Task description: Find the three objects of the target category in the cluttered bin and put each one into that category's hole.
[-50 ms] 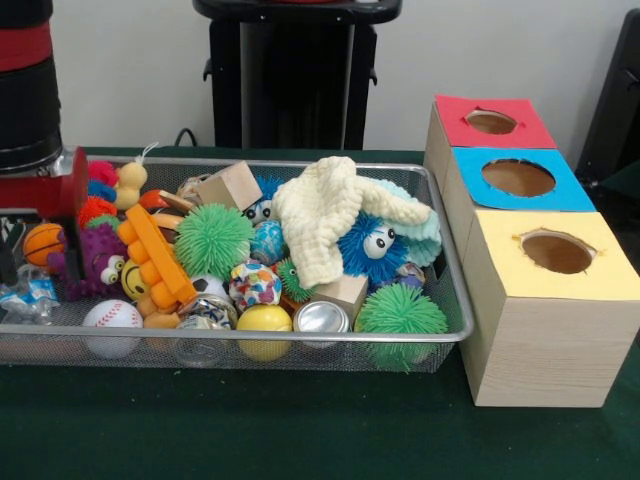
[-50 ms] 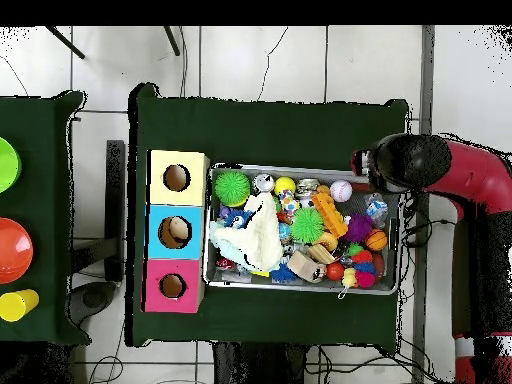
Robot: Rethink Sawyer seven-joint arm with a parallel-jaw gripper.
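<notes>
A wire mesh bin [image 1: 455, 300] [image 2: 400, 285] is packed with toys. It holds two green spiky balls [image 1: 212, 240] [image 1: 400, 312], a baseball [image 1: 112, 318], a yellow ball [image 1: 264, 320], a metal can [image 1: 321, 318], wooden blocks [image 1: 232, 184], a cream cloth [image 1: 320, 215] [image 2: 258, 235] and a blue fuzzy creature with eyes [image 1: 365, 245]. Beside the bin stand three wooden boxes with holes, topped red [image 1: 492, 122] [image 2: 172, 286], blue [image 1: 518, 178] [image 2: 174, 232] and yellow [image 1: 556, 252] [image 2: 177, 178]. My gripper [image 1: 12, 245] [image 2: 385, 182] hangs at the bin's left end in the front view, mostly cut off by the edge.
An orange ridged toy [image 1: 160, 255], a purple monster [image 1: 98, 258] and a small basketball [image 1: 42, 243] lie close under the arm [image 1: 25, 90]. Green cloth [image 1: 300, 420] covers the table. In the overhead view, a side table carries green [image 2: 5, 165], red [image 2: 12, 250] and yellow [image 2: 15, 303] dishes.
</notes>
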